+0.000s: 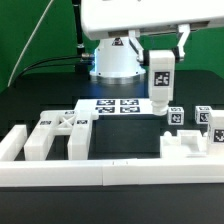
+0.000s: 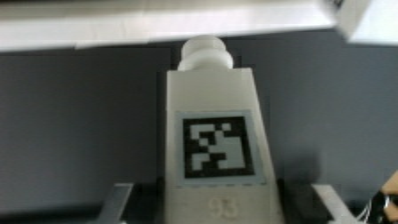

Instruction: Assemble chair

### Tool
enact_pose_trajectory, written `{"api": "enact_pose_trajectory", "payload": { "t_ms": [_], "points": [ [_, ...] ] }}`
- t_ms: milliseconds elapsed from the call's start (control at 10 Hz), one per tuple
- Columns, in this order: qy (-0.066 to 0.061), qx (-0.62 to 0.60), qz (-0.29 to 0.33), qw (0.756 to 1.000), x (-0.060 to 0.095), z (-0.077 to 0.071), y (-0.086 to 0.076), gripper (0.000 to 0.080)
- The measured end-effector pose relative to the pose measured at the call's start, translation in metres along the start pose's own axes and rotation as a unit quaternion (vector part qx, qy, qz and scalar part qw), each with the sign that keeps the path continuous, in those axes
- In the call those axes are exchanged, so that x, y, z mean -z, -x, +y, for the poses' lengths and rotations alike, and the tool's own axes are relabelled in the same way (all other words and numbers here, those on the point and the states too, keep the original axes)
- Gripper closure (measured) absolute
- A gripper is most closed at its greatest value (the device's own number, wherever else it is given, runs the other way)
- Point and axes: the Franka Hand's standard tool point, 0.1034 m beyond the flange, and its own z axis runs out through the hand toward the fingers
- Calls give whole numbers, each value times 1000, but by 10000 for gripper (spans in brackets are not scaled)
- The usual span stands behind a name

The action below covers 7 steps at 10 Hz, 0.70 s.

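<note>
My gripper (image 1: 161, 56) is shut on a long white chair leg (image 1: 160, 85) and holds it upright above the table, its lower end just beyond the right edge of the marker board (image 1: 116, 106). The leg bears a square tag. In the wrist view the leg (image 2: 217, 110) runs away from the gripper (image 2: 222, 208), ending in a round peg (image 2: 208, 50). The fingers (image 2: 125, 205) press on both its sides. Barred chair frames (image 1: 55, 132) lie at the exterior view's left. Small tagged blocks (image 1: 177, 115) sit at the right.
A long low white border rail (image 1: 110, 173) runs along the table's front, with a low side rail running back at the left (image 1: 12, 142). Another white chair piece (image 1: 186, 146) lies behind the rail at the right. The robot base (image 1: 115, 60) stands at the back.
</note>
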Motion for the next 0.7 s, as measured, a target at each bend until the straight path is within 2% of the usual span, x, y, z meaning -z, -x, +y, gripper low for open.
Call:
{"api": "enact_pose_trajectory", "payload": {
  "t_ms": [100, 200, 300, 500, 700],
  "points": [
    [-3, -5, -11, 1000, -2, -3, 5, 512],
    [1, -7, -4, 1000, -12, -15, 18, 512],
    [5, -1, -9, 1000, -20, -15, 27, 512],
    [4, 0, -4, 1000, -28, -23, 34, 512],
    [8, 2, -6, 1000, -40, -21, 44, 512]
  ]
}}
